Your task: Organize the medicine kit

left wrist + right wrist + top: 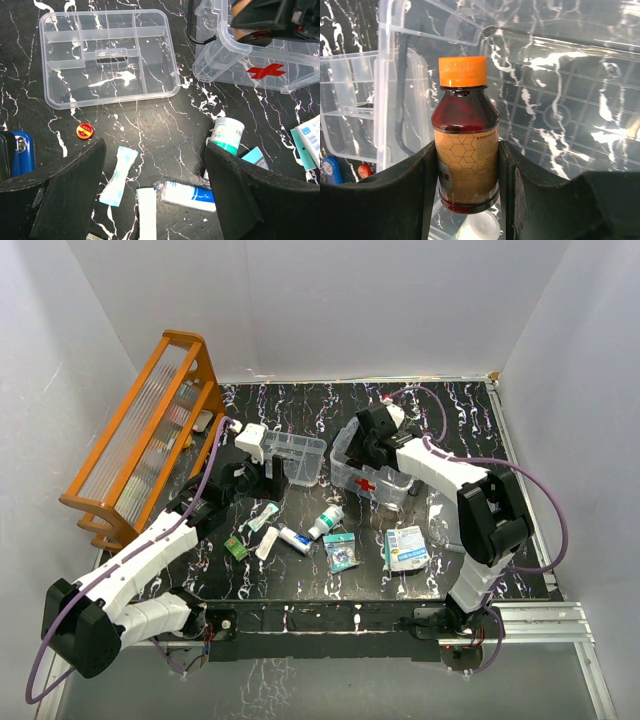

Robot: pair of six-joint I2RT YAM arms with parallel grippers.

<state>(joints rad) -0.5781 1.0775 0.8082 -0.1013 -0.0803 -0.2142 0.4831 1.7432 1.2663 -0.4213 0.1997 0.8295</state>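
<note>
Amber bottle (466, 145), orange cap, upright: your right fingers (415, 195) are part-closed on its body, holding it low inside the open medicine kit (365, 483), which stands on the tabletop (320, 405) right of centre, near the divided tray (107, 55). Left fingers (70, 190): spread wide, holding nothing, hovering over a loose sachet (118, 175) and tube (185, 194). Risk, as judged: release before the base is seated and the bottle may topple; brush the wall and you could shove the light kit.
</note>
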